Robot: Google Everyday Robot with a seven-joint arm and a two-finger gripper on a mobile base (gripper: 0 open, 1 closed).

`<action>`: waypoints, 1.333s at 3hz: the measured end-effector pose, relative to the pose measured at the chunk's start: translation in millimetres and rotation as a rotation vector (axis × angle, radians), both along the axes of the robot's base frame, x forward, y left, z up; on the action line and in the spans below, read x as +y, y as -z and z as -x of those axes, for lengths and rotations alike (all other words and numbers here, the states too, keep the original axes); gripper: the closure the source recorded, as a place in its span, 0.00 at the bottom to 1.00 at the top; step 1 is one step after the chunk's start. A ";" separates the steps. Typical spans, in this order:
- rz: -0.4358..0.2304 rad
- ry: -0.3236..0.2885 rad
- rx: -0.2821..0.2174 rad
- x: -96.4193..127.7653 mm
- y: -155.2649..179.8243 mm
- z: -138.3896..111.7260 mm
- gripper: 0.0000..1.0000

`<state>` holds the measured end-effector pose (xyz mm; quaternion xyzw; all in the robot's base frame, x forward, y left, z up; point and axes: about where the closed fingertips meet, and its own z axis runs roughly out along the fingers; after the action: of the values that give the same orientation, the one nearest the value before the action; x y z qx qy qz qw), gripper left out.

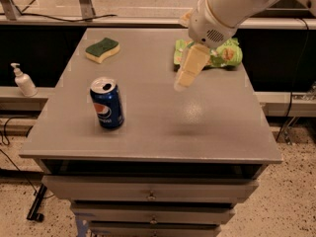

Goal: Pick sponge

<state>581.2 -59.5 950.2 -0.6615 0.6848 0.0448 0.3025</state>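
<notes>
While I watch through the single camera, the only branding I can make out is the red, white and blue round emblem on the dark blue aluminium drink can [107,103]. Any lettering on it is too blurred to read. The can stands upright near the left front of the flat grey table [197,137], its silver top open.

The print on the glossy, crinkled green snack pouch [224,54] at the back right is equally unreadable. My white, rounded robot arm [224,9] comes in from the upper right and covers part of the pouch.

The cream-coloured, blocky gripper [181,80] hangs tilted above the middle of the table, pointing down and to the left, just in front of the pouch. It has hold of nothing that I can see. It is open.

The sponge [102,50], with a rough dark green top on pale yellow foam and wavy sides, lies flat at the back left of the table. It is well apart from the gripper and behind the can.

By count: one sponge, one can, one pouch. Off the table to the left, one white plastic pump bottle [23,81] stands on a ledge. Below the tabletop sit stacked grey drawer fronts [148,190], two of them showing small knobs.
</notes>
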 end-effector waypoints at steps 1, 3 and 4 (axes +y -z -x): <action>-0.052 0.034 -0.033 21.7 8.2 -38.8 0.00; -0.217 0.149 -0.057 78.7 30.4 -146.2 0.00; -0.303 0.187 -0.003 116.8 55.7 -180.8 0.00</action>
<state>762.0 57.3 894.6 -0.5416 0.7284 0.1181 0.4028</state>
